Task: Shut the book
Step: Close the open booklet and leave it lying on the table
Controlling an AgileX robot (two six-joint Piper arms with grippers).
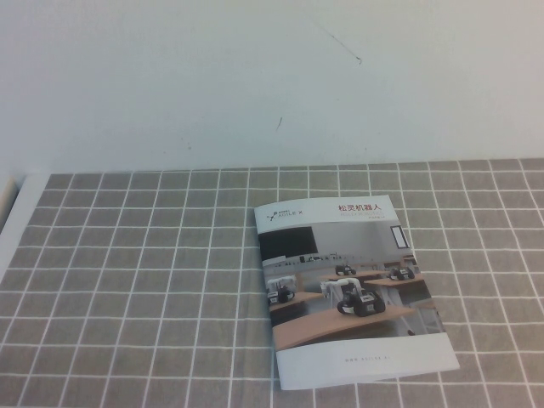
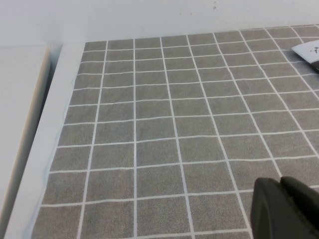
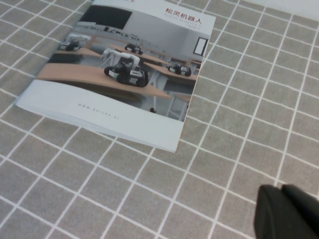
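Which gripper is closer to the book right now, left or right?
Right. The right gripper hovers close beside the book, whose cover fills much of its wrist view. The left gripper is over bare tablecloth well off to the book's left; only a corner shows there.

Lab-style tabletop: grid cloth (image 1: 127, 280), bare white wall (image 1: 255, 76)

Obstacle: book (image 1: 353, 293), flat on the checked cloth (image 1: 127, 280).
Free room: bare cloth left of, behind and right of the book.
Left gripper (image 2: 281, 188): over cloth, well left of the book.
Right gripper (image 3: 283, 193): off the book's near right corner, apart.
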